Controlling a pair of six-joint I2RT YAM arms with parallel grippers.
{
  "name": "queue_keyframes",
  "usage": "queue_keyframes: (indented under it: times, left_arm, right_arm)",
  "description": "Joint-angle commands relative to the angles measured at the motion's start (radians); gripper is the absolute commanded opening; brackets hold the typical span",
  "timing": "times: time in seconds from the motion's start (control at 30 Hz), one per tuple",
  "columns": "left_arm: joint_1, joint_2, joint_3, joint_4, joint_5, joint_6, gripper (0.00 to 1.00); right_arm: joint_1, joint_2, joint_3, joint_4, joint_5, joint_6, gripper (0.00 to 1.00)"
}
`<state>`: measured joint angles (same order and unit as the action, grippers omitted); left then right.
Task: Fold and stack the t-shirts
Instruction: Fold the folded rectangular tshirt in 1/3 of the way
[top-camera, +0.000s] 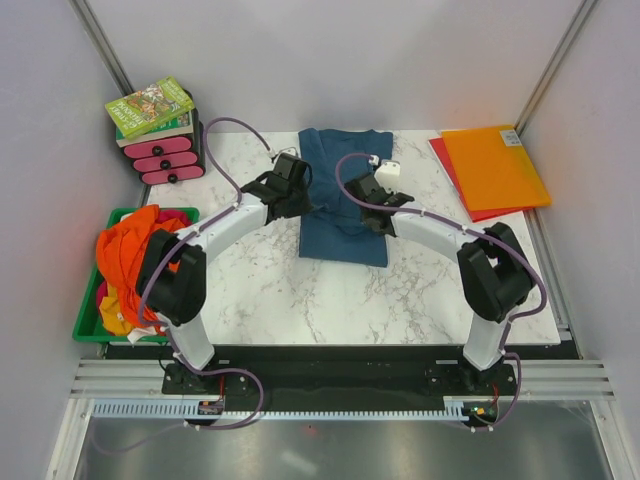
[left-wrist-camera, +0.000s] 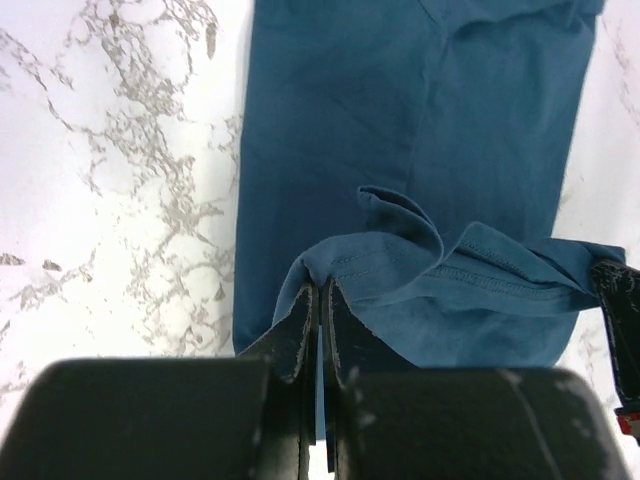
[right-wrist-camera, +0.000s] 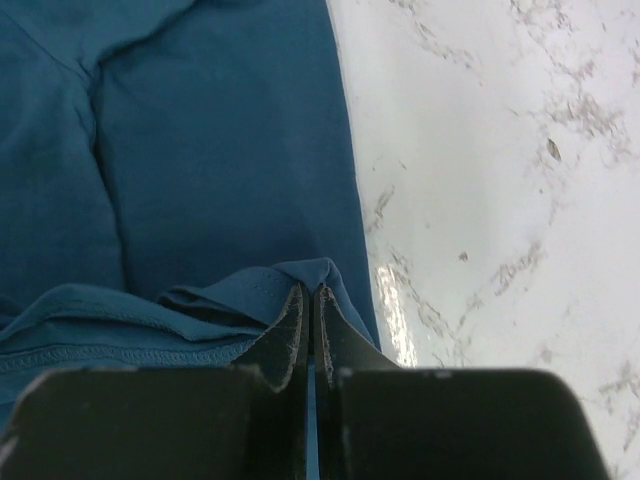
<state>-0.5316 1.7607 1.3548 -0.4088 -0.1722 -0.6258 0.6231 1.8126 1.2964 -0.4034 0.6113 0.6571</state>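
Note:
A dark teal-blue t-shirt (top-camera: 345, 235) lies as a long narrow strip in the middle of the marble table (top-camera: 270, 290), collar at the far end. My left gripper (top-camera: 303, 193) is shut on a corner of its hem (left-wrist-camera: 400, 275), held up over the left side of the shirt (left-wrist-camera: 400, 110). My right gripper (top-camera: 366, 203) is shut on the opposite hem corner (right-wrist-camera: 300, 275) above the shirt's (right-wrist-camera: 200, 150) right side. The hem sags between the two grips. Both grips show up close: the left gripper (left-wrist-camera: 320, 292) and the right gripper (right-wrist-camera: 310, 292). Bright orange t-shirts (top-camera: 130, 255) are piled at the left.
The orange pile fills a green bin (top-camera: 88, 332) on the table at its left edge. A book (top-camera: 150, 105) rests on a pink drawer unit (top-camera: 165, 160) at the back left. An orange folder (top-camera: 495, 165) lies over a red folder (top-camera: 443, 155) at the back right.

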Motion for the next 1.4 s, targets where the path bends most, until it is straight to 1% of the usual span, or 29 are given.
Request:
queue_keyframes:
  times: [0.0, 0.23, 0.43, 0.57, 0.83, 0.87, 0.9, 0.93, 0.97, 1.0, 1.03, 1.07, 1.1, 1.17, 1.2, 1.27, 1.33, 1.37]
  left_arm:
    - [0.022, 0.068, 0.059, 0.018, 0.017, 0.044, 0.02]
    - [0.041, 0.152, 0.107, 0.018, 0.03, 0.061, 0.02]
    - [0.041, 0.209, 0.199, 0.005, 0.05, 0.077, 0.02]
    - [0.041, 0.236, 0.257, -0.013, 0.046, 0.086, 0.02]
    - [0.044, 0.281, 0.277, -0.027, 0.043, 0.092, 0.02]
    - [0.045, 0.296, 0.297, -0.044, 0.046, 0.092, 0.02]
    - [0.047, 0.301, 0.311, -0.056, 0.048, 0.089, 0.05]
    - [0.045, 0.302, 0.32, -0.07, 0.037, 0.081, 0.12]
    - [0.045, 0.278, 0.316, -0.071, 0.031, 0.077, 0.25]
    - [0.044, 0.258, 0.305, -0.064, 0.017, 0.064, 0.32]
    - [0.041, 0.238, 0.273, -0.056, -0.007, 0.061, 0.37]
    - [0.038, 0.212, 0.258, -0.044, -0.012, 0.063, 0.44]
    - [0.035, 0.173, 0.242, -0.029, -0.018, 0.063, 0.48]
    - [0.025, 0.137, 0.205, -0.027, -0.024, 0.063, 0.52]
    - [0.022, 0.109, 0.19, -0.022, -0.023, 0.063, 0.52]
    - [0.006, 0.088, 0.139, -0.015, -0.015, 0.058, 0.52]
    - [-0.005, 0.068, 0.083, -0.007, 0.012, 0.035, 0.49]
    - [-0.02, 0.065, 0.06, 0.002, 0.029, 0.028, 0.41]
  right_arm:
    - [-0.023, 0.07, 0.096, 0.037, -0.036, -0.045, 0.0]
    - [-0.057, 0.131, 0.109, 0.054, -0.045, -0.045, 0.0]
    - [-0.075, 0.102, 0.072, 0.097, -0.027, -0.031, 0.0]
    - [-0.086, 0.119, 0.095, 0.103, -0.044, -0.04, 0.0]
    - [-0.103, 0.18, 0.116, 0.103, -0.061, -0.048, 0.0]
    - [-0.105, 0.182, 0.118, 0.106, -0.061, -0.053, 0.0]
    - [-0.105, 0.18, 0.116, 0.109, -0.058, -0.057, 0.02]
    - [-0.105, 0.153, 0.106, 0.138, -0.059, -0.062, 0.1]
    - [-0.102, 0.119, 0.04, 0.184, -0.074, -0.082, 0.21]
    - [-0.094, 0.081, 0.0, 0.28, -0.076, -0.085, 0.41]
    - [-0.091, 0.015, -0.029, 0.3, -0.079, -0.093, 0.51]
    - [-0.088, -0.008, -0.045, 0.301, -0.084, -0.097, 0.59]
    - [-0.077, -0.031, -0.043, 0.282, -0.085, -0.1, 0.66]
    - [-0.054, -0.048, -0.048, 0.256, -0.079, -0.097, 0.71]
    - [-0.045, -0.059, -0.057, 0.25, -0.087, -0.097, 0.73]
    - [-0.031, -0.058, -0.092, 0.25, -0.111, -0.083, 0.68]
    - [-0.028, -0.053, -0.132, 0.247, -0.151, -0.036, 0.43]
    - [-0.023, -0.05, -0.146, 0.247, -0.16, -0.018, 0.29]
